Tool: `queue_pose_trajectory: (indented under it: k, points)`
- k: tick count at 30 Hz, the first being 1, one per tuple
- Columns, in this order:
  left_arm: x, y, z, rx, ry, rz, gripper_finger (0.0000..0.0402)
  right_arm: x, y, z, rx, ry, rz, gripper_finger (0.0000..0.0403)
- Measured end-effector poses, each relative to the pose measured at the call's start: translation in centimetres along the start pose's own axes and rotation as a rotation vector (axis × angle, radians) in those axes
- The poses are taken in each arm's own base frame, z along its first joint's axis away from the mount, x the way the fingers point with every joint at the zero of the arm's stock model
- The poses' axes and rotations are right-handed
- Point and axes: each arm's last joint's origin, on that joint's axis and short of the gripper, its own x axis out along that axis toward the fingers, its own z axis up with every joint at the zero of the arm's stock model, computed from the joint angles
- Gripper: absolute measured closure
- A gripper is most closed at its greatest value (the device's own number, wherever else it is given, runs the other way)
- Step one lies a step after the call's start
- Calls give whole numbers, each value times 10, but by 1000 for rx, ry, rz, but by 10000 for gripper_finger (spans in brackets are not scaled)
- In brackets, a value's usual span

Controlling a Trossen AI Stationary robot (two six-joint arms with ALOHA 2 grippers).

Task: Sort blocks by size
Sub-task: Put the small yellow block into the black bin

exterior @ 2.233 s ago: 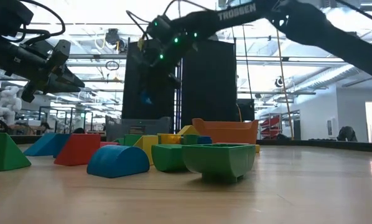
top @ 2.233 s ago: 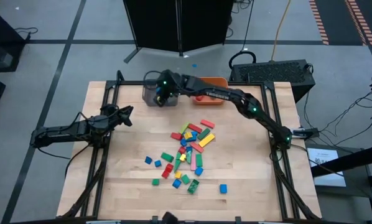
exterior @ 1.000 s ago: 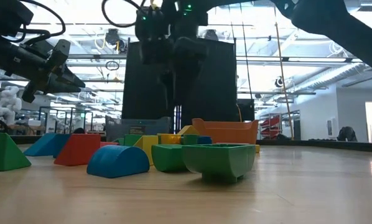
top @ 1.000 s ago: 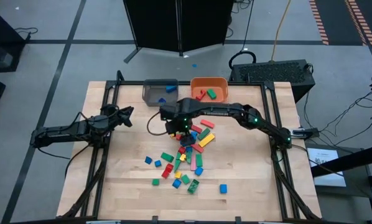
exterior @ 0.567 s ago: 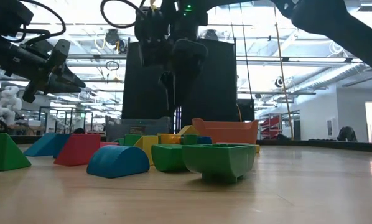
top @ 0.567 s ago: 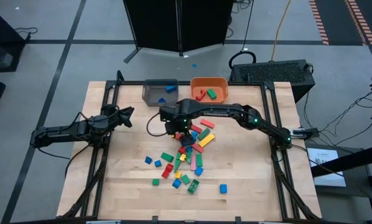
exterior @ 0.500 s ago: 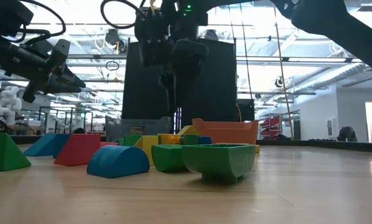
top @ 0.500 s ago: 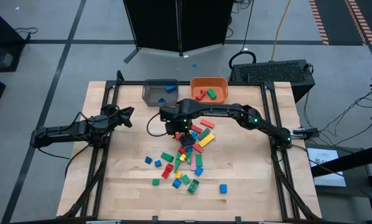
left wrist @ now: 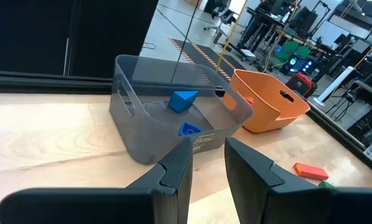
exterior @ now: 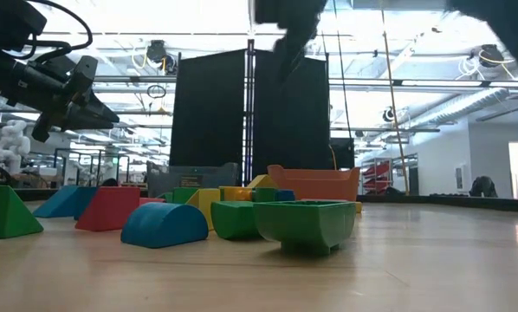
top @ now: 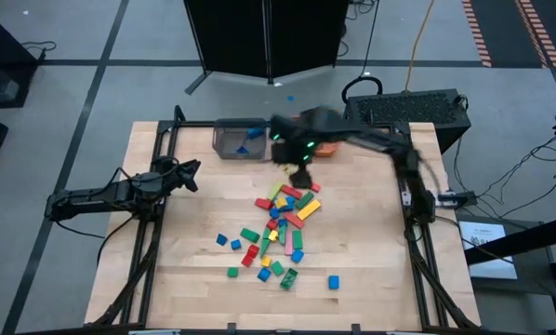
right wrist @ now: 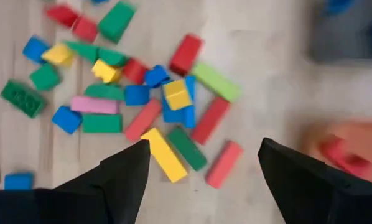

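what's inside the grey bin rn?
Two blue blocks lie in the grey bin: a wedge and a smaller piece by its near wall. That wall hides the floor behind it.

Right pincer (top: pixel 301 174) raised mid-table, fingers spread, empty. Left pincer (top: pixel 189 170) idle at left, fingers narrowly apart.

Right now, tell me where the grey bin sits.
In the high view the grey bin sits at the table's far edge, left of centre, right beside the orange bin, with blue blocks inside it.
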Motion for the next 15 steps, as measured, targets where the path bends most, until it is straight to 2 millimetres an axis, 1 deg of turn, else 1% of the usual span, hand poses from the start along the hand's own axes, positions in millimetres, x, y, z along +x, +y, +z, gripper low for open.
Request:
queue_pose_trajectory:
  k: [2,3,5,6,8,10,12,13,15]
  points:
    - [0,0,0,1,0,0,307,-21,-2,-17,58,-68,-62,112]
    - [0,0,0,1,0,0,307,-27,-2,-26,89,-98,-81,112]
    - [0,0,0,2,0,0,307,-27,1,-46,151,-166,-100,112]
    - [0,0,0,9,0,0,307,-22,4,-56,177,-192,-101,112]
    - [0,0,0,36,0,0,307,-4,9,-74,217,-262,-104,112]
    - [0,0,0,52,0,1,307,12,12,-84,243,-382,-104,112]
    - [0,0,0,52,0,1,307,24,13,-84,223,-536,-101,112]
    - [0,0,0,52,0,1,307,31,13,-83,176,-600,-89,112]
    - [0,0,0,53,-1,1,307,50,17,-82,62,-637,-48,112]
